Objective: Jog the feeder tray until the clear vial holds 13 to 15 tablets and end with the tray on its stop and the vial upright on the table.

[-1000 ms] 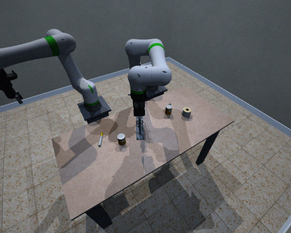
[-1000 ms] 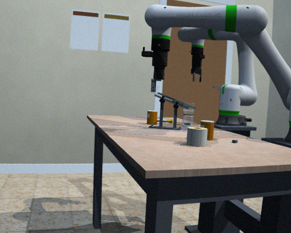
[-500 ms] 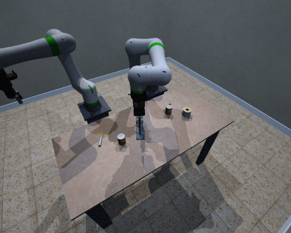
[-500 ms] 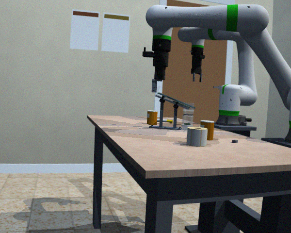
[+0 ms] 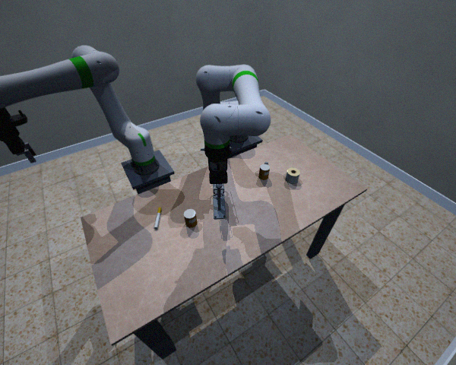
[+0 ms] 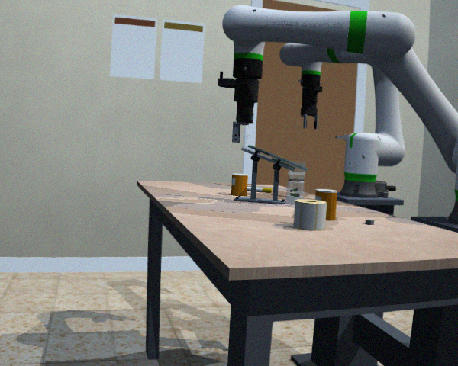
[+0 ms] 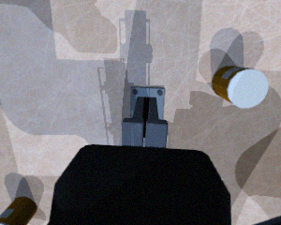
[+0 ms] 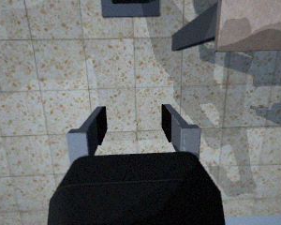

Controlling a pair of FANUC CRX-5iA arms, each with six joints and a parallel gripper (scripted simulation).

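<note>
The feeder tray (image 6: pixel 275 159) slopes down on two posts over its base plate (image 5: pixel 220 214) (image 7: pixel 147 89). The clear vial (image 6: pixel 295 186) stands upright on the table under the low outlet end. Some green tablets (image 6: pixel 295 192) lie low inside it; I cannot count them. My left gripper (image 6: pixel 236 140) (image 7: pixel 146 109) is shut with nothing between its fingers. It hangs just beyond and slightly above the tray's high end, with a visible gap. The upright plate cannot be made out clearly. My right gripper (image 8: pixel 134 116) (image 6: pixel 310 126) (image 5: pixel 31 153) is open and empty, off the table.
An amber bottle (image 5: pixel 190 219) (image 6: pixel 239 185) (image 7: pixel 247 88) and a marker (image 5: pixel 157 219) (image 6: pixel 260 189) are on one side of the feeder. Another amber bottle (image 5: pixel 264 172) (image 6: pixel 330 205), a label roll (image 5: pixel 292 177) (image 6: pixel 310 216) and a small dark block (image 6: pixel 369 222) are on the other.
</note>
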